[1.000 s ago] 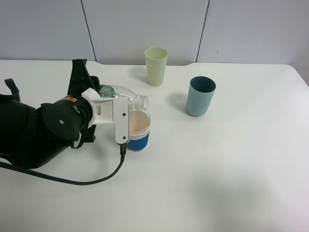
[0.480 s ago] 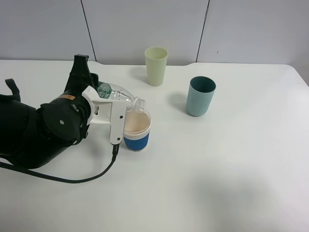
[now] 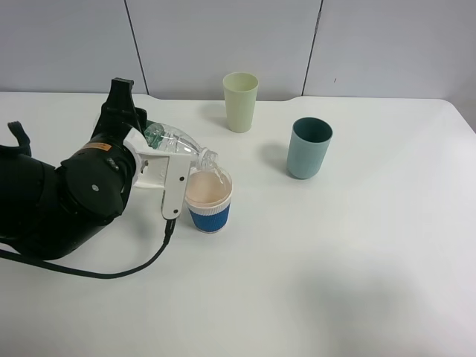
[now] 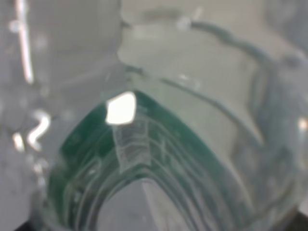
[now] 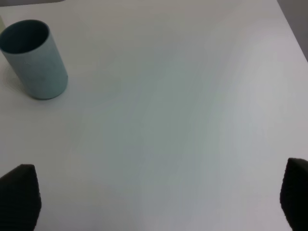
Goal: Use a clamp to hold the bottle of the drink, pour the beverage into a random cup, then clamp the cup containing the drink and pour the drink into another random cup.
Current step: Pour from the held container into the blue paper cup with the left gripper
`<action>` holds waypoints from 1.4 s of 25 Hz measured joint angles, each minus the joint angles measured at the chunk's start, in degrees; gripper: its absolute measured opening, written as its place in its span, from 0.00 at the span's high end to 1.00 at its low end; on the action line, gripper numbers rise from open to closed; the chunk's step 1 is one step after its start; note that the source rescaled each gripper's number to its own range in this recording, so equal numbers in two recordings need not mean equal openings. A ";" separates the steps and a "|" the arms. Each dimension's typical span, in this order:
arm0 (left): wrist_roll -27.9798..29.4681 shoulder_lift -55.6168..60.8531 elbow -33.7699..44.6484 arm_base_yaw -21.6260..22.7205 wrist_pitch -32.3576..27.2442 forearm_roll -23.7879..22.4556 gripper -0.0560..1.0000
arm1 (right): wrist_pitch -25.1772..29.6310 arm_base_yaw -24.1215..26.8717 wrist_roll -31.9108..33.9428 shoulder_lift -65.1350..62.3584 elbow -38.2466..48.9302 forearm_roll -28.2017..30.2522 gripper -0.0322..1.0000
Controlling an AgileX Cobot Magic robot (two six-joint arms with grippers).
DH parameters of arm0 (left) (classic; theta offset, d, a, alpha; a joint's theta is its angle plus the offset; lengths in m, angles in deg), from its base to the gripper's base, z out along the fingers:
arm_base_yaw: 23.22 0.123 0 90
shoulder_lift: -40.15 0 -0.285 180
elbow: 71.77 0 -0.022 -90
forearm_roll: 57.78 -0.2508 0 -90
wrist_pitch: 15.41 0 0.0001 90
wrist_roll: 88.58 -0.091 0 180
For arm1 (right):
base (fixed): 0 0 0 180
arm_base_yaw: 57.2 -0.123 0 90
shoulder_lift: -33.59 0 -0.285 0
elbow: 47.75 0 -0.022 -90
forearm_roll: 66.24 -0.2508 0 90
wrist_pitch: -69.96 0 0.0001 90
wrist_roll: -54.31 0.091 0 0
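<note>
My left gripper (image 3: 165, 160) is shut on the bottle of the drink (image 3: 177, 140), a clear bottle with a green label that lies tilted with its mouth down to the right. The mouth hangs just over the rim of the blue-sleeved cup (image 3: 209, 217), and a thin clear stream of the beverage (image 3: 219, 175) falls into its peach inside. In the left wrist view the bottle (image 4: 144, 159) fills the picture, clear plastic with green label. The pale yellow-green cup (image 3: 240, 102) stands upright at the back. My right gripper (image 5: 156, 197) is open over bare table, outside the high view.
A teal cup (image 3: 309, 148) stands upright to the right of the blue-sleeved cup, and the right wrist view shows the teal cup (image 5: 34, 60) too. The left arm's black cable (image 3: 126, 271) trails across the white table (image 3: 335, 282) in front of the arm.
The left gripper has rolled the bottle further over and drawn back a little to the left. The bottle's mouth has dipped toward the cup's rim and liquid now runs out.
</note>
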State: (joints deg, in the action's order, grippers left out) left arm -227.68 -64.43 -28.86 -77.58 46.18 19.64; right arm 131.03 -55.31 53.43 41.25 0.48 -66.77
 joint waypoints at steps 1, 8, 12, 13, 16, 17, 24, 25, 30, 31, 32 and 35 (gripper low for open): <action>0.00 0.00 0.00 0.00 0.28 0.06 0.87 | 0.00 0.00 0.00 0.00 0.00 0.00 0.00; -0.13 0.00 0.00 0.00 1.87 0.10 0.87 | 0.00 0.00 0.00 0.00 0.00 0.00 0.00; -0.13 0.00 0.00 0.00 1.98 0.10 0.87 | 0.00 0.00 0.00 0.00 0.00 0.00 0.00; -0.13 0.00 0.00 0.00 1.98 0.10 0.87 | 0.00 0.00 0.00 0.00 0.00 0.00 0.00; -0.13 0.00 0.00 0.00 2.09 0.10 0.87 | 0.00 0.00 0.00 0.00 0.00 0.00 0.00; -0.13 0.00 0.00 0.00 2.44 0.10 0.87 | 0.00 0.00 0.00 0.00 0.00 0.00 0.00; -0.13 0.00 0.00 0.00 4.52 0.22 0.87 | 0.00 0.00 0.00 0.00 0.00 0.00 0.00; -0.13 0.00 0.00 0.00 4.52 0.22 0.87 | 0.00 0.00 0.00 0.00 0.00 0.00 0.00; -0.27 0.00 0.00 0.00 4.63 0.22 0.87 | 0.00 0.00 0.00 0.00 0.00 0.00 0.00; -0.41 0.00 0.00 0.00 4.68 0.22 0.87 | 0.00 0.00 0.00 0.00 0.00 0.00 0.00; -0.41 0.00 0.00 0.00 4.77 0.22 0.87 | 0.00 0.00 0.00 0.00 0.00 0.00 0.00; -0.41 0.00 0.00 0.00 5.03 0.22 0.87 | 0.00 0.00 0.00 0.00 0.00 0.00 0.00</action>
State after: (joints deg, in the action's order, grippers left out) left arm -228.09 -64.43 -28.86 -77.58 51.20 19.86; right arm 131.03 -55.31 53.43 41.25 0.48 -66.77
